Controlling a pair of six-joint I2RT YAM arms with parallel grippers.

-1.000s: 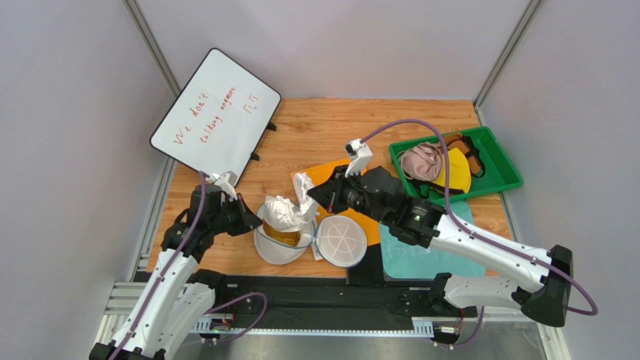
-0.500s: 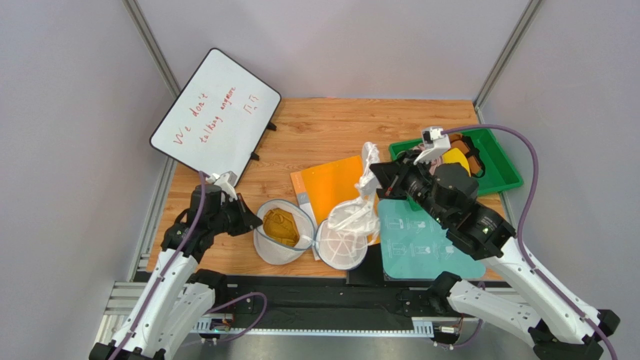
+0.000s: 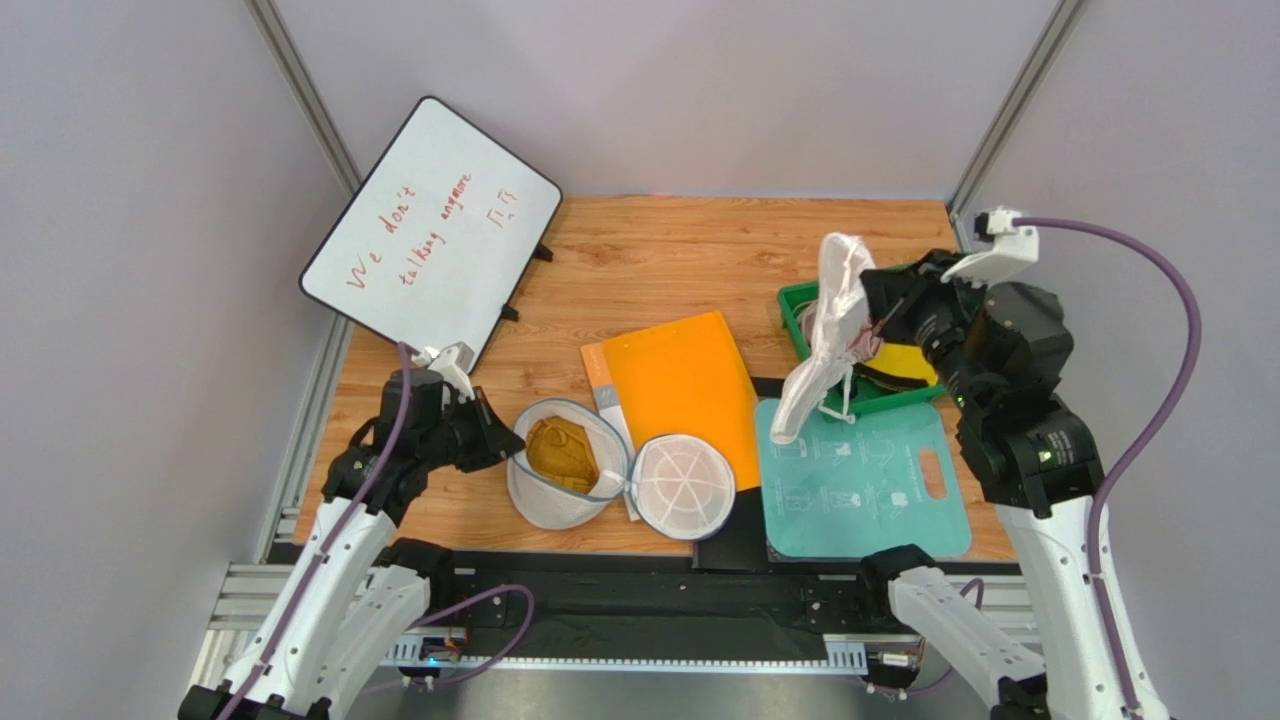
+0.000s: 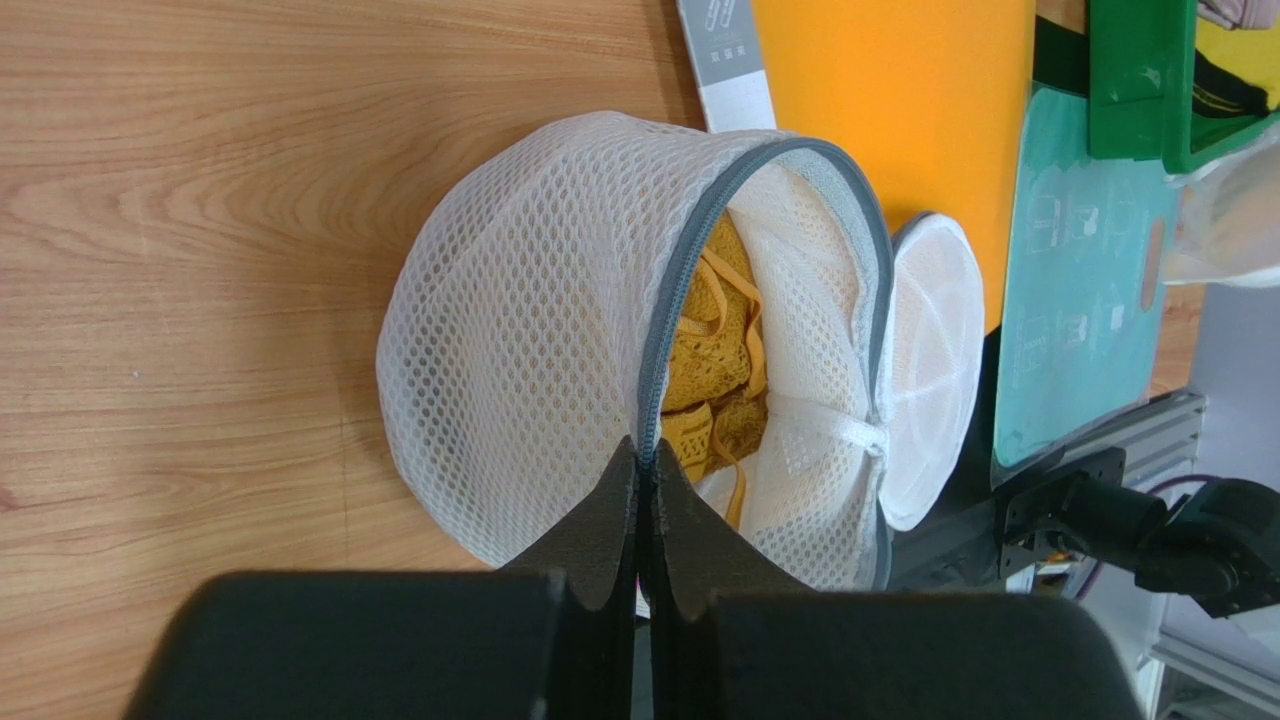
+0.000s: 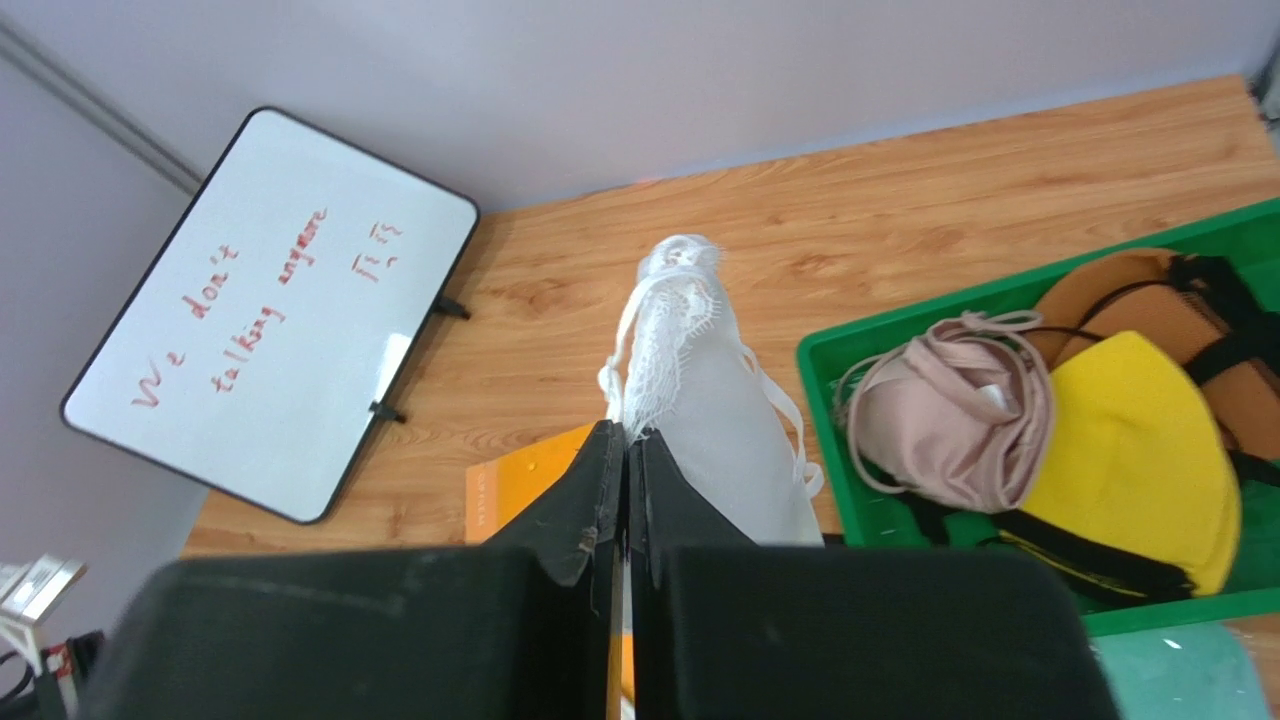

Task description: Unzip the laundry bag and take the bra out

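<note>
The round white mesh laundry bag [image 3: 529, 495] lies open near the table's front, its flat lid [image 3: 684, 483] flipped out to the right. The mustard-brown bra [image 3: 564, 450] sits inside it, also seen in the left wrist view [image 4: 721, 345]. My left gripper [image 3: 489, 438] is shut on the bag's grey zipper rim [image 4: 661, 375]. My right gripper [image 3: 875, 308] is raised high at the right, shut on a white lacy cloth [image 3: 827, 345] that hangs down beside the green tray. The cloth fills the middle of the right wrist view [image 5: 706, 390].
A green tray [image 3: 1007, 360] at the back right holds a pale pink bra [image 5: 962, 428], a bright yellow bra [image 5: 1142, 435] and darker pieces. An orange folder [image 3: 676, 375], a teal mat [image 3: 872, 480] and a leaning whiteboard [image 3: 428, 225] are also on the table.
My right gripper pulled the white cloth up out of the bag and carried it right and back toward the green tray, uncovering the mustard bra. The left gripper stayed on the rim.
</note>
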